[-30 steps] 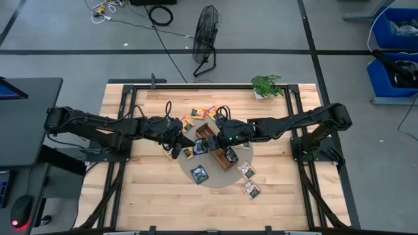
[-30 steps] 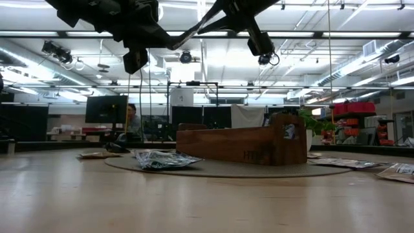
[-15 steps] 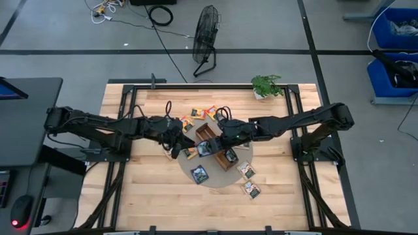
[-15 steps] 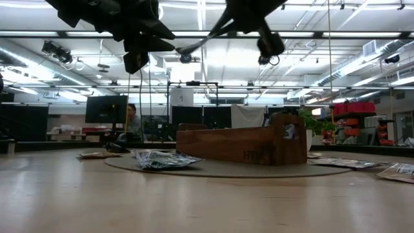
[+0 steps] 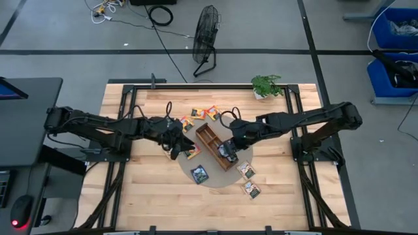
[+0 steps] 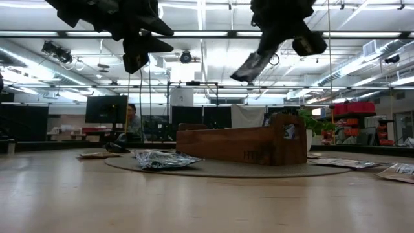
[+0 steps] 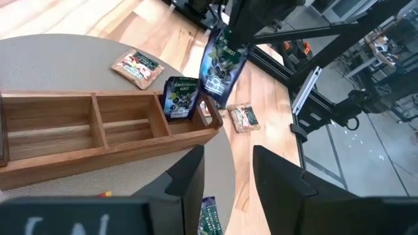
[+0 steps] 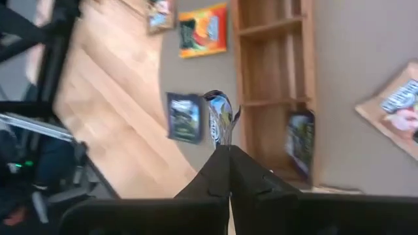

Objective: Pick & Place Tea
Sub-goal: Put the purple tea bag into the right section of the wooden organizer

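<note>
High view: your right gripper [image 5: 228, 149] sat over the wooden compartment tray [image 5: 213, 138] at its end nearest the arm, above the dark sachet already standing in the end compartment; left gripper [image 5: 175, 147] hung at the round mat's [image 5: 212, 180] edge beside an orange sachet [image 5: 191, 153], well short of the tray. Right arm was clearly the nearer one. Versus a second back, the dark sachet that sat between the two grippers was gone from there and the right gripper had slid along the tray toward its own side. Low view: right fingers pressed together, pinching a dark blue tea sachet [image 6: 250, 65] by its top edge, long axis hanging tilted, high above the tray with clear air between; a second ago no sachet hung there. Left wrist view: left fingers [image 7: 186, 183] stood spread, nothing between them; the held sachet [image 7: 219, 57] dangled just past the tray's end. Right wrist view: sachet [image 8: 221, 124] hung edge-on straight ahead of the closed fingertips, beside the tray wall rather than over a free compartment, so I'd judge you needed a shift sideways before lowering.
</note>
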You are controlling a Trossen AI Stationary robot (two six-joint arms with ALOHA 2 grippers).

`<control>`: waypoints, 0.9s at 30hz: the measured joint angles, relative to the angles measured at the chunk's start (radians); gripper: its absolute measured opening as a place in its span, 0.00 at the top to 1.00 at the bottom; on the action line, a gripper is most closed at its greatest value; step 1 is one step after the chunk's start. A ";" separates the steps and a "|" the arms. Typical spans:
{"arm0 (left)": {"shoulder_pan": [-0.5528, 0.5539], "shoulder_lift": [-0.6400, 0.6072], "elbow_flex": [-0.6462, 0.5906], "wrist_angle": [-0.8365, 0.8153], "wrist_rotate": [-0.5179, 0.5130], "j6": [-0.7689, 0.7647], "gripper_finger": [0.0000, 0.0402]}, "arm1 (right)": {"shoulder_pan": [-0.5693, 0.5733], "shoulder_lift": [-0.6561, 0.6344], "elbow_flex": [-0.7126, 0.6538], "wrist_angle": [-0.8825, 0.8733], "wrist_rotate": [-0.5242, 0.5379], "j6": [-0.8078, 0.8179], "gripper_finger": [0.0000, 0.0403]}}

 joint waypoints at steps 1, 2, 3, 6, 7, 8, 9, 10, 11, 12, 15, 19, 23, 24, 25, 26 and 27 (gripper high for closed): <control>0.000 0.000 0.000 0.000 0.000 0.000 0.66 | 0.000 0.001 0.003 -0.018 -0.008 -0.012 1.00; 0.000 0.000 0.000 -0.002 0.000 0.002 0.66 | 0.000 0.006 0.009 -0.030 -0.010 -0.021 1.00; 0.000 0.000 0.000 -0.006 0.000 0.006 0.66 | 0.000 0.010 0.015 -0.040 -0.013 -0.025 1.00; 0.000 0.000 0.000 -0.008 0.000 0.009 0.66 | 0.000 0.013 0.032 -0.109 -0.014 -0.046 1.00; 0.000 0.000 0.000 -0.009 0.000 0.010 0.66 | 0.000 0.014 0.040 -0.122 -0.013 -0.048 1.00; 0.000 0.000 0.000 -0.010 0.000 0.010 0.66 | 0.000 0.014 0.046 -0.137 -0.013 -0.049 1.00; 0.000 0.000 0.000 -0.011 0.000 0.010 0.66 | 0.000 0.014 0.051 -0.161 -0.012 -0.054 1.00; 0.000 0.000 0.000 -0.013 0.000 0.011 0.66 | 0.000 0.014 0.054 -0.172 -0.003 -0.058 1.00; 0.000 0.000 0.000 -0.018 0.000 0.011 0.66 | 0.000 0.019 0.055 -0.169 0.007 -0.060 1.00; 0.000 0.000 0.000 -0.020 0.000 0.011 0.66 | 0.000 0.023 0.056 -0.163 0.012 -0.060 1.00; 0.000 0.000 0.000 -0.020 0.000 0.010 0.66 | 0.000 0.048 0.056 -0.161 0.013 -0.066 1.00; 0.000 0.000 0.000 -0.023 0.000 0.010 0.66 | 0.000 0.097 0.056 -0.154 0.012 -0.082 1.00; 0.000 0.000 0.000 -0.033 0.000 0.004 0.66 | 0.000 0.138 0.056 -0.160 -0.009 -0.072 1.00; 0.000 0.000 -0.001 -0.032 0.000 0.003 0.66 | 0.001 0.147 0.056 -0.163 -0.010 -0.071 1.00; 0.000 0.000 0.000 -0.032 0.000 0.002 0.66 | 0.001 0.154 0.056 -0.169 -0.013 -0.070 1.00; 0.000 0.000 0.000 -0.032 0.000 0.002 0.66 | 0.001 0.160 0.056 -0.169 -0.014 -0.069 1.00; 0.000 0.000 0.000 -0.032 0.000 0.001 0.66 | 0.001 0.163 0.056 -0.170 -0.015 -0.072 1.00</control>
